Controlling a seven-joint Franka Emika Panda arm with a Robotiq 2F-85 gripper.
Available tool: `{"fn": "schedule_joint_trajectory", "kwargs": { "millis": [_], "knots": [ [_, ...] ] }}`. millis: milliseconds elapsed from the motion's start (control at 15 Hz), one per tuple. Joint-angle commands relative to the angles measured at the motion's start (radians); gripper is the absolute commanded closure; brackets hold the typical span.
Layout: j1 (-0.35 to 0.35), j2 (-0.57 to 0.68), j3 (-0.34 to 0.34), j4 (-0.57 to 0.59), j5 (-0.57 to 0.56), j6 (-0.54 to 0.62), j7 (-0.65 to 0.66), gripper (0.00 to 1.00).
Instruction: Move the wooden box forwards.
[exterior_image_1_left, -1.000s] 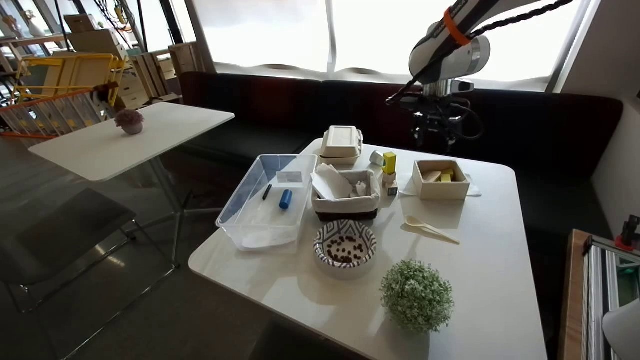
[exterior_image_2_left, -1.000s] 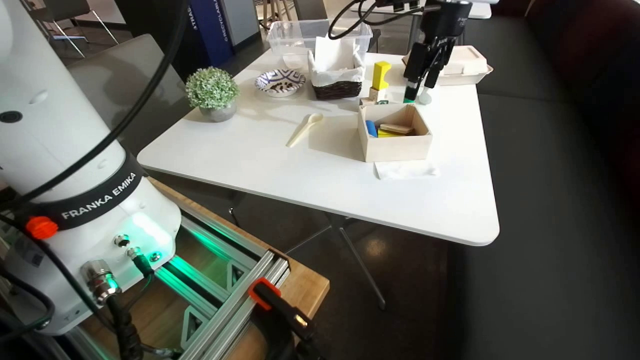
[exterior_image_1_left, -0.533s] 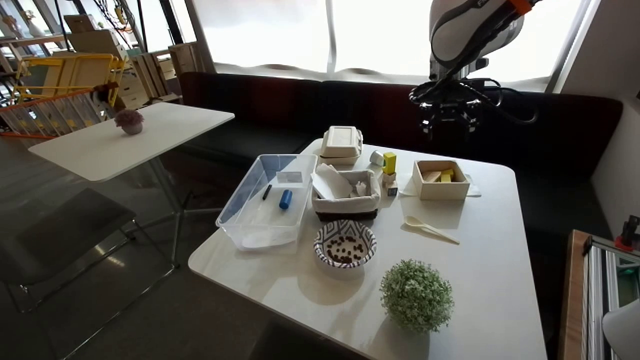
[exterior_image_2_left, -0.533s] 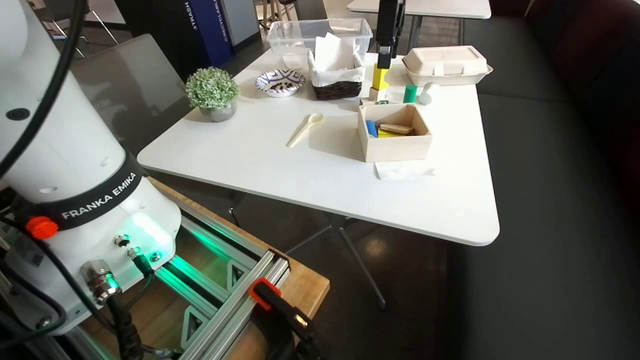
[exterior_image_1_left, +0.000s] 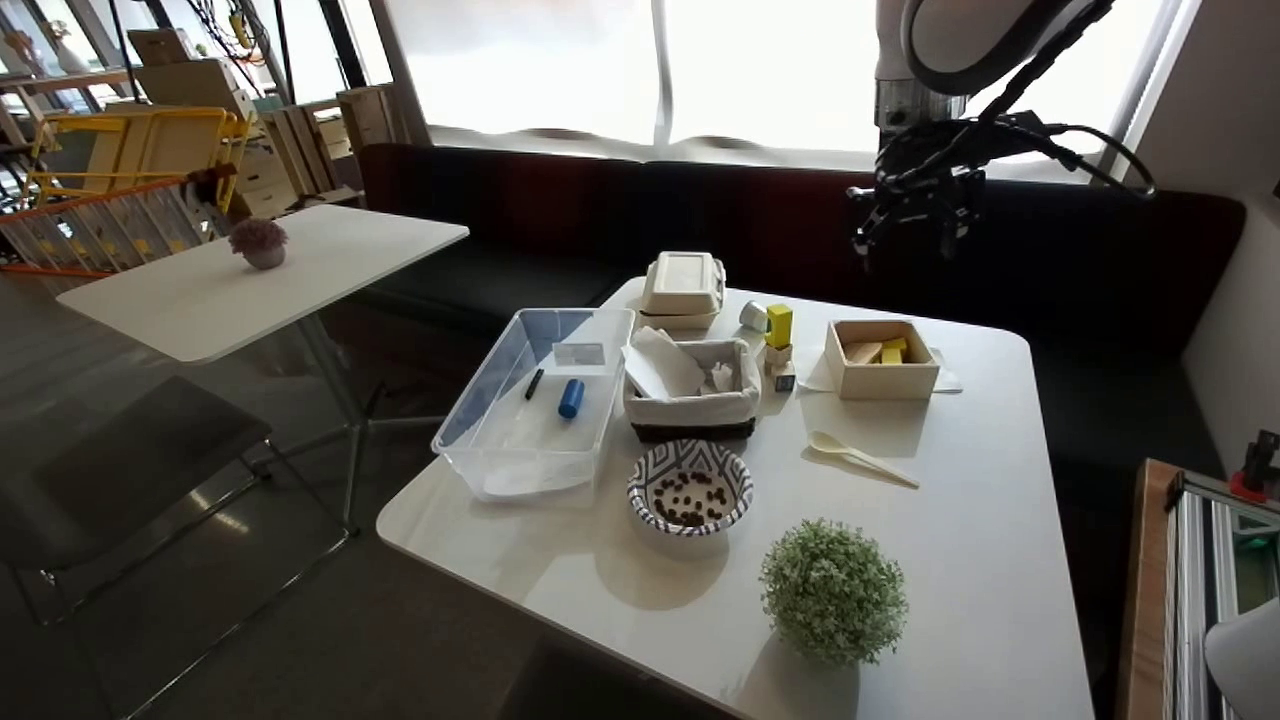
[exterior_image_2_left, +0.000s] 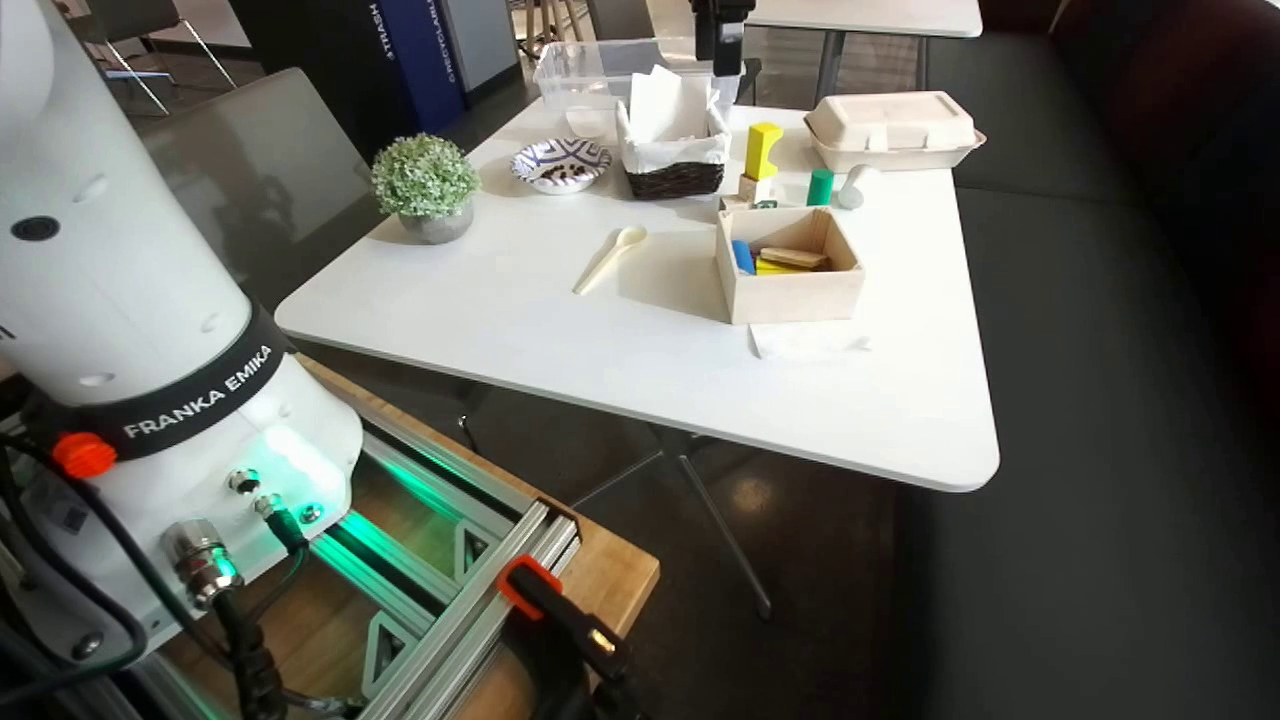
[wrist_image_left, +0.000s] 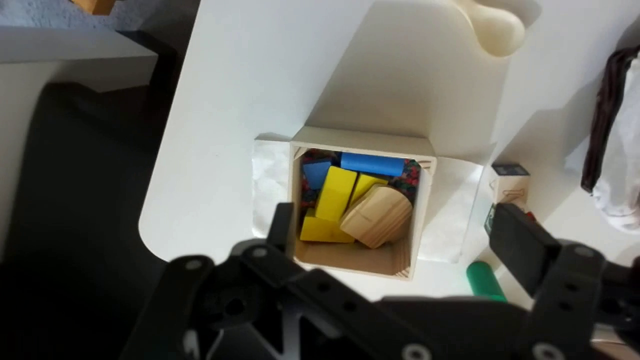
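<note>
White tabletop (wrist_image_left: 215, 125), wrist view. Wooden box (wrist_image_left: 367, 141) mid-frame, well below the gripper (wrist_image_left: 400, 235), nearer its frame-left finger (wrist_image_left: 280, 227). Fingers spread wide.

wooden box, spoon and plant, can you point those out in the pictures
Wooden box (exterior_image_2_left: 795, 298), in an exterior view: its near outer wall.
Spoon (exterior_image_1_left: 868, 461), in an exterior view: its handle.
Plant (exterior_image_1_left: 833, 590), in an exterior view: its green leaves.
</note>
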Motion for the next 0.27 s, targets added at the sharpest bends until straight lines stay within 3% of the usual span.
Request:
{"fn": "schedule_joint_trajectory", "kwargs": {
  "millis": [0,200],
  "knots": [
    [-0.031,-0.008,0.030,-0.003,0.007,-0.001,-0.014,0.00],
    [-0.037,-0.004,0.034,0.000,0.006,-0.001,-0.013,0.00]
  ]
}}
